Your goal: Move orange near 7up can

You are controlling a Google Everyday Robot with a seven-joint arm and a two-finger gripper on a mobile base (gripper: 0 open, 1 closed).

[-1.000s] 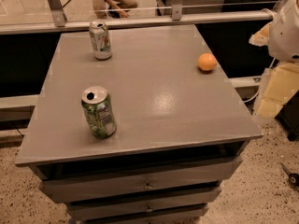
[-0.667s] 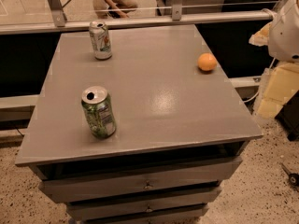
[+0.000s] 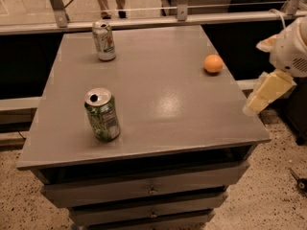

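Observation:
The orange [image 3: 213, 63] lies on the grey table top [image 3: 163, 109] near its far right edge. The 7up can [image 3: 104, 41], pale with green print, stands upright at the far left of the table. The gripper [image 3: 261, 99], pale yellow on a white arm, hangs off the table's right side, lower right of the orange and well apart from it. It holds nothing that I can see.
A darker mottled-green can [image 3: 101, 115] with an open top stands at the front left. The table is a drawer cabinet [image 3: 148, 190]. A metal rail [image 3: 182, 17] runs behind the far edge. Speckled floor [image 3: 268, 195] lies on the right.
The gripper has shifted slightly left toward the table's right edge. The orange and both cans have not moved.

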